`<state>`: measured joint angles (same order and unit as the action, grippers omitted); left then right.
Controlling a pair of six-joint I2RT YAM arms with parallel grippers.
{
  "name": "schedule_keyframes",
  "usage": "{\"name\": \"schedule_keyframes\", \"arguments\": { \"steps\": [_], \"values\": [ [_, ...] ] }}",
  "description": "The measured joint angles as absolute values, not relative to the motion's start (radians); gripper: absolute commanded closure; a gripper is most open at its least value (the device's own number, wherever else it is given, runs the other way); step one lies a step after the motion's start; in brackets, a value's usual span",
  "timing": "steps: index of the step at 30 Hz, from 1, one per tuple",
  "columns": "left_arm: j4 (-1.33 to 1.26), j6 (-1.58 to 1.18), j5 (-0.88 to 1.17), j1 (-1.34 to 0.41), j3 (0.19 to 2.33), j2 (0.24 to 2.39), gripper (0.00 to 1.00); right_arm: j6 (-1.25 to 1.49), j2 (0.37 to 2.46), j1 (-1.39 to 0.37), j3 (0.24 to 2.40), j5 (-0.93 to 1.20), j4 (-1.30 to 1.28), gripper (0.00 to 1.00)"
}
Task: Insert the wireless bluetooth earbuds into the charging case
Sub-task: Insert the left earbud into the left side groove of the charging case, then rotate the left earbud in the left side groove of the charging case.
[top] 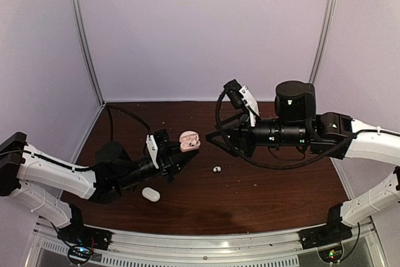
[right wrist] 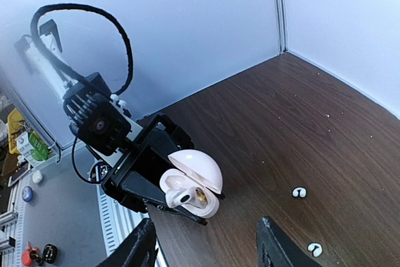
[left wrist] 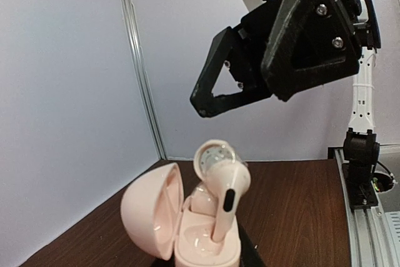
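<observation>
My left gripper (top: 181,154) is shut on the base of an open pale pink charging case (top: 189,140) and holds it above the table. In the left wrist view the case (left wrist: 153,214) has its lid swung to the left. A pink stemmed bud (left wrist: 226,182) stands with its stem in one slot; the other slot looks empty. The wireless earbuds, two tiny white pieces (right wrist: 300,192) (right wrist: 315,249), lie on the table, seen in the top view (top: 216,169). My right gripper (top: 211,137) is open and empty, just right of the case and apart from it (right wrist: 206,248).
A white oval case (top: 150,194) lies closed on the brown table (top: 269,192) in front of the left arm. White walls enclose the back and sides. A metal rail (top: 206,242) runs along the near edge.
</observation>
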<state>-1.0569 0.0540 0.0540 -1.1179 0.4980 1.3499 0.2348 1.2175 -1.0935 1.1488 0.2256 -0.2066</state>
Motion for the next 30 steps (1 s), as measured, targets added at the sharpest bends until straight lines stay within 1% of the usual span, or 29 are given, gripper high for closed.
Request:
{"name": "schedule_keyframes", "arguments": {
  "steps": [5,18,26,30],
  "values": [
    [-1.041,0.024,0.09,-1.118,0.5,1.35,1.0,0.133,1.217,-1.16,1.148,0.152,-0.191,0.47],
    [-1.056,-0.025,0.193,-1.118,0.5,1.369,1.0,-0.087,1.225,-1.329,1.148,-0.085,-0.191,0.47],
    [-1.078,-0.029,0.24,-1.118,0.5,1.369,1.0,-0.143,1.248,-1.372,1.147,-0.176,-0.198,0.48],
    [-1.084,-0.029,0.248,-1.118,0.5,1.369,1.0,-0.158,1.248,-1.377,1.147,-0.207,-0.198,0.52]
  ]
}}
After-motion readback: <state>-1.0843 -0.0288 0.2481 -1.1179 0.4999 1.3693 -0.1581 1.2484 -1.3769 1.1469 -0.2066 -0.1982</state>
